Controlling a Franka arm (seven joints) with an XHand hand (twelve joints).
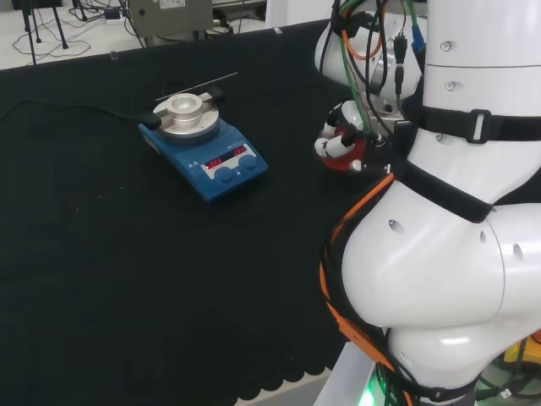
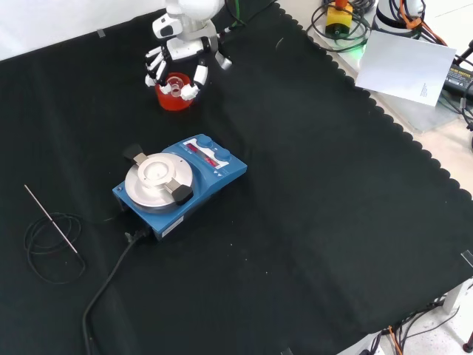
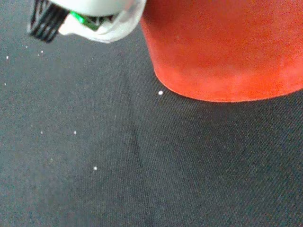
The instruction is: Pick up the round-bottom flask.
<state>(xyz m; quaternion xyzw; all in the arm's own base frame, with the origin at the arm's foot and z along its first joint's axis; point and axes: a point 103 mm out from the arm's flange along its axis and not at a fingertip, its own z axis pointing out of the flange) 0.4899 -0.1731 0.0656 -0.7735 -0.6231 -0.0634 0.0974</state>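
Note:
The round-bottom flask (image 2: 176, 88) is clear glass and sits in a red stand (image 2: 175, 100) near the far edge of the cloth in the front view. The hand (image 2: 179, 56) comes down over it, with its fingers (image 2: 155, 71) curled on one side of the flask and its thumb (image 2: 197, 78) on the other. In the head view the curled fingers (image 1: 330, 144) lie over the red stand (image 1: 348, 161), just left of the arm's white links; the glass is hard to make out there. The wrist view has the red stand (image 3: 227, 47) close up, resting on the cloth.
A blue hotplate stirrer (image 2: 179, 186) with a round metal top stands mid-cloth, its black cable (image 2: 103, 296) trailing toward the front edge. A thin metal rod (image 2: 52, 219) and a coiled wire lie at the left in the front view. A white sheet (image 2: 410, 66) lies off the cloth.

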